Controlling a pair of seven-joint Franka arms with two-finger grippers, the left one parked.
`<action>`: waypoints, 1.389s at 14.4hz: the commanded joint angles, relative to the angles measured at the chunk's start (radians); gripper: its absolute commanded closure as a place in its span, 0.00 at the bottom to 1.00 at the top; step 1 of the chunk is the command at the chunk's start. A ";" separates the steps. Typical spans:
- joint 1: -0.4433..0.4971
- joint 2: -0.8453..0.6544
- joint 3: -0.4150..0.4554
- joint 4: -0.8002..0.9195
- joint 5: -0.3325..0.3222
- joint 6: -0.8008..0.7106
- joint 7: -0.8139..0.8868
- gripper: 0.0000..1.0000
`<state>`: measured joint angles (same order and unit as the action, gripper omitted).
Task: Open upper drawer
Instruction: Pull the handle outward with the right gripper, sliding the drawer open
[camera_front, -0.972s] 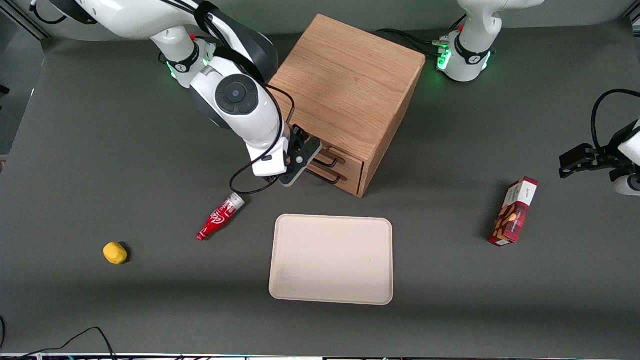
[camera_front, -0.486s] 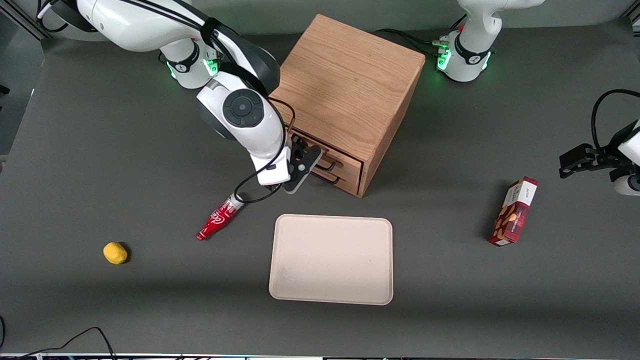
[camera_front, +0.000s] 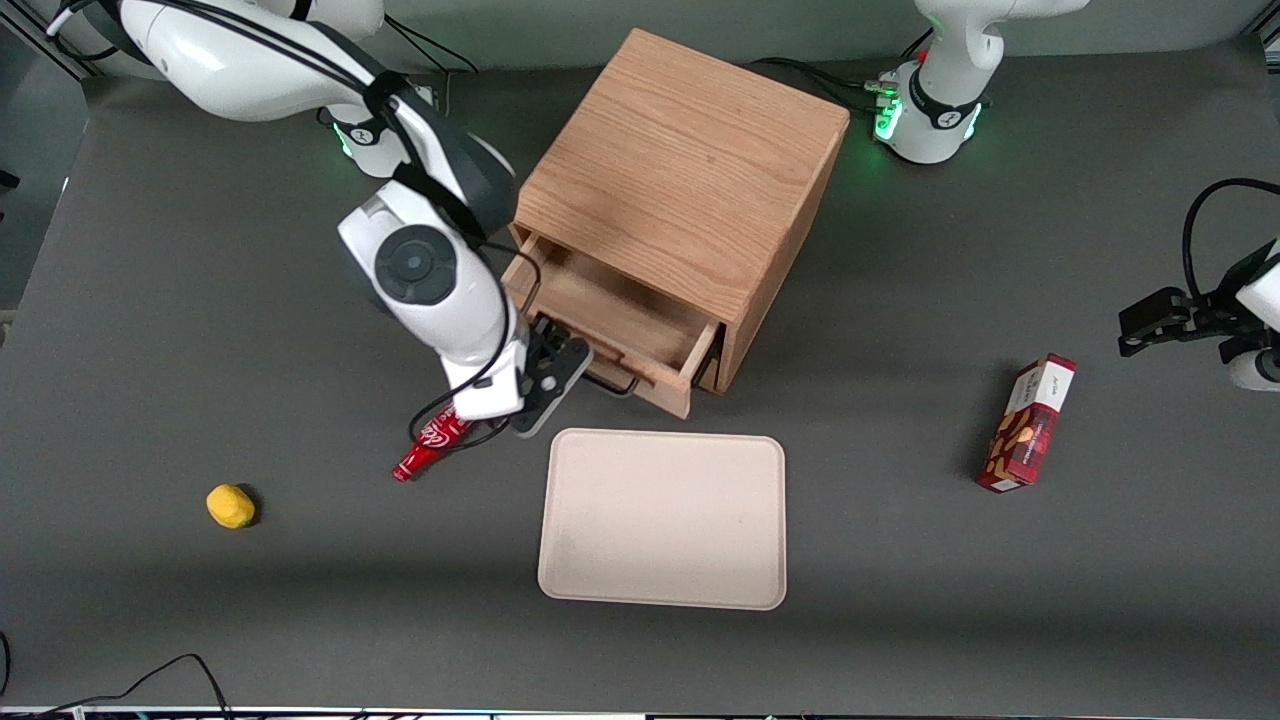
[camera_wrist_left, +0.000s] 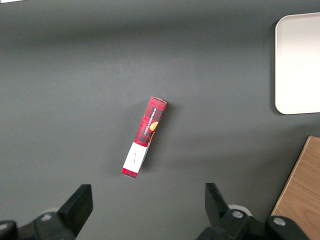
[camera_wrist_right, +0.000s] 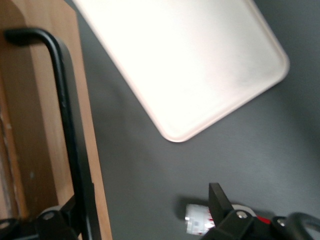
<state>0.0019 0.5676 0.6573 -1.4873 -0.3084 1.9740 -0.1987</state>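
The wooden cube cabinet (camera_front: 690, 170) stands in the middle of the table. Its upper drawer (camera_front: 620, 320) is pulled out toward the front camera, and its shallow wooden inside shows bare. The thin black bar handle (camera_front: 612, 384) is on the drawer's front; it also shows in the right wrist view (camera_wrist_right: 65, 115). My right gripper (camera_front: 566, 352) is at the drawer's front, at the working arm's end of the handle. In the right wrist view the gripper (camera_wrist_right: 145, 222) is open, with one finger (camera_wrist_right: 60, 222) against the bar and the other apart from it. The lower drawer is hidden under the open one.
A beige tray (camera_front: 662, 518) lies nearer the front camera than the drawer, also seen from the wrist (camera_wrist_right: 190, 65). A red bottle (camera_front: 430, 445) lies under my wrist. A yellow lump (camera_front: 230, 505) is toward the working arm's end. A red box (camera_front: 1028, 423) is toward the parked arm's.
The upper drawer has slid out from shut to well open. My gripper has moved toward the front camera with the handle, over the red bottle.
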 joint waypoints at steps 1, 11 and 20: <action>-0.010 0.041 -0.033 0.065 -0.009 0.002 -0.027 0.00; -0.072 0.087 -0.149 0.209 0.176 -0.003 -0.137 0.00; -0.083 -0.072 -0.246 0.194 0.184 -0.015 -0.163 0.00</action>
<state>-0.0812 0.6047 0.4787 -1.2534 -0.1390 1.9825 -0.3268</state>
